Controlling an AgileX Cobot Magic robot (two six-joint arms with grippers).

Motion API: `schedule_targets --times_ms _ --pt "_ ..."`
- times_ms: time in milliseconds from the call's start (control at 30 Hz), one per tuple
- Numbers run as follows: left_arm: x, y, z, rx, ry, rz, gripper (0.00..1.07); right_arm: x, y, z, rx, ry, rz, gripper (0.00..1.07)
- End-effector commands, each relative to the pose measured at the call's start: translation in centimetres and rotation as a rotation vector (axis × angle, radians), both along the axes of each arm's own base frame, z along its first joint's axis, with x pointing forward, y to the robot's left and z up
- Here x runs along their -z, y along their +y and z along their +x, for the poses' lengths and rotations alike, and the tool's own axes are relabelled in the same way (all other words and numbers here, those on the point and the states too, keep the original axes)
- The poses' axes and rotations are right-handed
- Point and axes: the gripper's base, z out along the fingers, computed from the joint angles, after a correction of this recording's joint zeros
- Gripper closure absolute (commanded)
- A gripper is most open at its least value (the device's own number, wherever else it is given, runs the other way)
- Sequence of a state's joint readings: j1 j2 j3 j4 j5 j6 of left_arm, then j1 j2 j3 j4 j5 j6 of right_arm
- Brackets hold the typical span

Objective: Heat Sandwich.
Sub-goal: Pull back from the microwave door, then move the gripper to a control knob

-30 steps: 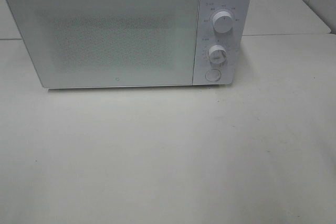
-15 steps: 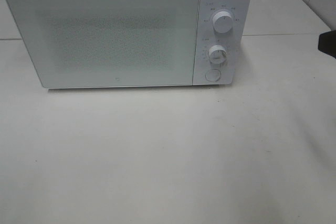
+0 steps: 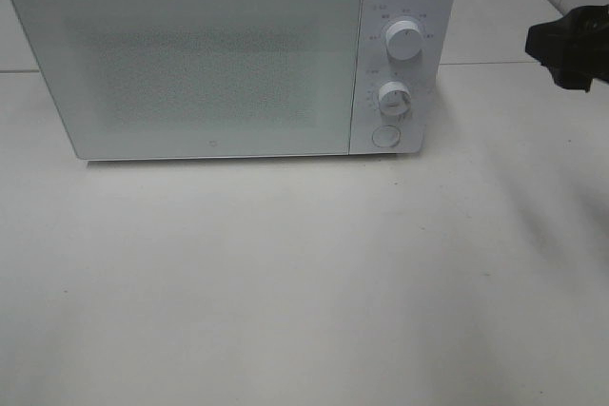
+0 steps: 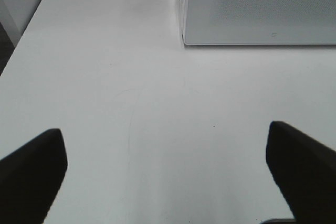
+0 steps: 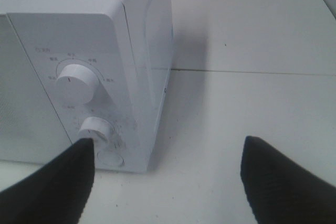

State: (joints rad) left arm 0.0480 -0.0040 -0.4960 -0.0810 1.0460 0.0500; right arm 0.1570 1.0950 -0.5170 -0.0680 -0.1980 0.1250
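The sandwich is out of view in every frame. A white microwave (image 3: 219, 54) stands at the back of the table with its frosted door (image 3: 190, 64) shut. My right gripper (image 3: 563, 45) pokes in from the right edge, level with the microwave's control panel and well apart from it. In the right wrist view this gripper (image 5: 168, 182) stands open and empty, facing the microwave's (image 5: 79, 51) right front corner. My left gripper (image 4: 165, 177) is open over bare table, with the microwave's (image 4: 257, 9) lower left corner ahead of it.
The control panel carries an upper knob (image 3: 404, 42), a lower knob (image 3: 393, 97) and a round button (image 3: 385, 136). The white table (image 3: 304, 282) stretches in front of the microwave. A seam to a second table runs behind it (image 5: 252, 71).
My right gripper has come into the high view from the right edge and moved left toward the microwave. The microwave and the left gripper are unchanged.
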Motion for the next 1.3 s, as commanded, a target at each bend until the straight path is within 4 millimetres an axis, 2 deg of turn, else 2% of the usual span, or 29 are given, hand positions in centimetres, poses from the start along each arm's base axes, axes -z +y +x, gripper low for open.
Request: schedule_targets --times_ms 33,133,233,433,467,600,700,1067,1300 --pt "0.0 -0.1 -0.3 0.010 -0.034 -0.006 0.09 0.8 0.2 1.1 -0.005 -0.106 0.031 0.32" --pt "0.0 -0.1 -0.3 0.010 -0.034 -0.006 0.09 1.6 0.3 1.4 -0.011 -0.133 0.034 0.32" --pt "0.0 -0.1 -0.3 0.010 -0.034 -0.006 0.09 3.6 0.4 1.8 -0.022 -0.156 0.010 0.32" --pt "0.0 -0.1 -0.3 0.010 -0.034 -0.006 0.09 5.9 0.7 1.7 0.010 -0.206 -0.025 0.32" --pt "0.0 -0.1 -0.3 0.010 -0.034 -0.006 0.09 6.7 1.3 1.6 0.024 -0.219 -0.045 0.32" --pt "0.0 -0.1 -0.3 0.010 -0.034 -0.006 0.09 7.7 2.2 1.7 0.046 -0.218 -0.056 0.32" --pt "0.0 -0.1 -0.3 0.010 -0.034 -0.006 0.09 9.1 3.8 1.8 0.037 -0.220 -0.076 0.32" --pt "0.0 -0.1 -0.3 0.010 -0.034 -0.006 0.09 11.2 6.4 1.2 0.074 -0.235 -0.077 0.32" --pt "0.0 -0.1 -0.3 0.010 -0.034 -0.006 0.09 11.8 8.3 1.9 0.065 -0.227 -0.067 0.32"
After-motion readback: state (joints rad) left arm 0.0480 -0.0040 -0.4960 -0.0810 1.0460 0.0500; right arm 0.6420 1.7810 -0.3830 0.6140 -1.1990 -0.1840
